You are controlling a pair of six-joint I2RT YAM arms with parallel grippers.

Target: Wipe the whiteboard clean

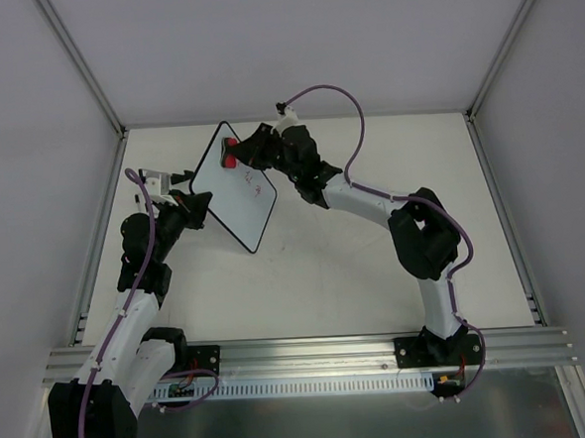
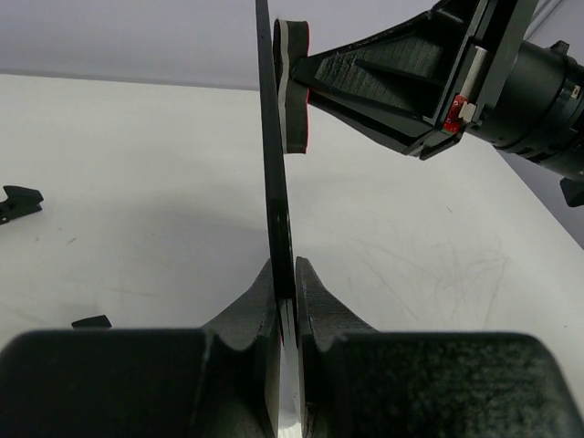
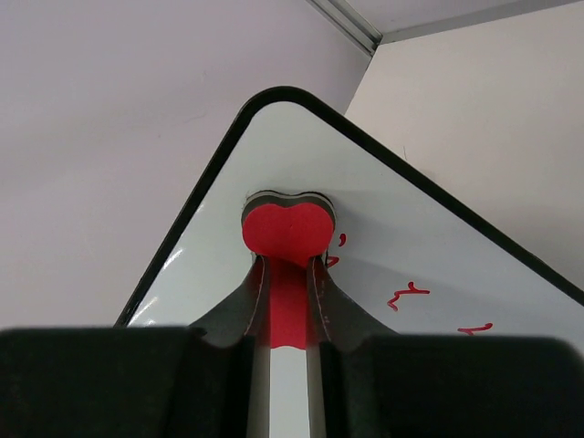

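Note:
The whiteboard (image 1: 239,190), white with a thin black frame, is held up off the table and tilted. My left gripper (image 1: 194,204) is shut on its left edge; in the left wrist view the board (image 2: 276,182) shows edge-on between the jaws. My right gripper (image 1: 241,155) is shut on the red bone-shaped eraser (image 1: 230,151) and presses it against the board's top corner. In the right wrist view the eraser (image 3: 286,230) lies flat on the board (image 3: 438,246), with red marks (image 3: 407,294) to its right.
Two small black stand feet (image 2: 20,199) lie on the white table (image 1: 375,273) at the left. Grey walls and aluminium posts close in the table on three sides. My right arm (image 1: 371,199) reaches across the table's middle.

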